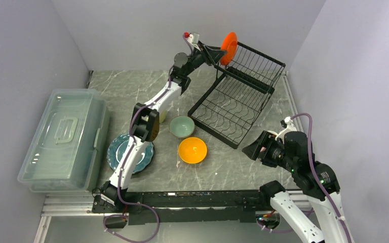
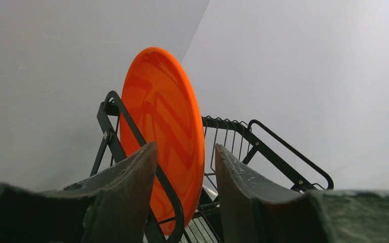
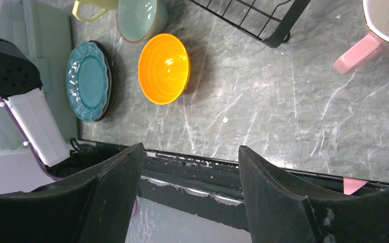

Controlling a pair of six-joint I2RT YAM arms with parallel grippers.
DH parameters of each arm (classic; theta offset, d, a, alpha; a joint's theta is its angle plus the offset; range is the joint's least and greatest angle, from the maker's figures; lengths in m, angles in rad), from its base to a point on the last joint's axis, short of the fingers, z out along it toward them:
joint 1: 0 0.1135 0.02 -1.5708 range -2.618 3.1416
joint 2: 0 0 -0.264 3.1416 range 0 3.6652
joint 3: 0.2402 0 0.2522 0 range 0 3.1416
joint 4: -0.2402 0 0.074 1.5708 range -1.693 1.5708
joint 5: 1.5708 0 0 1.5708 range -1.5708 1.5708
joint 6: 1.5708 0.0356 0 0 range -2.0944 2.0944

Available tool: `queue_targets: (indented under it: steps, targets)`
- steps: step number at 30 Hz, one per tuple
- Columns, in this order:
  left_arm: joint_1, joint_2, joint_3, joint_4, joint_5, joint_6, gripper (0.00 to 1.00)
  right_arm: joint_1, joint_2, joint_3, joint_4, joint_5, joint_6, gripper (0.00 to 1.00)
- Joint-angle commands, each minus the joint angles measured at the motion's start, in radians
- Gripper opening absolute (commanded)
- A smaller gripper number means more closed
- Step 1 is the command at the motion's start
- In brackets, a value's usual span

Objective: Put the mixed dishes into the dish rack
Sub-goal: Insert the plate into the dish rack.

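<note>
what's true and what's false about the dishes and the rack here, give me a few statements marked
1. The orange plate stands on edge at the upper tier of the rack. True.
2. The yellow bowl sits inside the rack. False: it is on the table, next to the green bowl.
3. The right gripper holds the pink mug. False: it is open and empty, and the mug is on the table.
4. The teal plate lies flat on the table. True.
</note>
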Motion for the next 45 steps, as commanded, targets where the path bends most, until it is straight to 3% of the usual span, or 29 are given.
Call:
queue_targets:
  steps: [1,28,36,45]
  targets:
    - [0.001,-0.038,-0.031,-0.019,0.007,0.008,0.54,0.000,-0.008,0.000,0.044,-0.013,0.010,0.72]
    - [0.009,-0.315,-0.239,-0.036,0.068,0.173,0.69,-0.001,-0.008,0.043,0.036,-0.007,-0.001,0.72]
    - [0.006,-0.551,-0.422,-0.211,0.073,0.381,0.74,0.000,0.048,0.158,0.009,0.042,-0.077,0.77]
    - [-0.019,-0.854,-0.588,-0.565,0.056,0.595,0.72,0.000,0.154,0.319,0.001,0.111,-0.166,0.78]
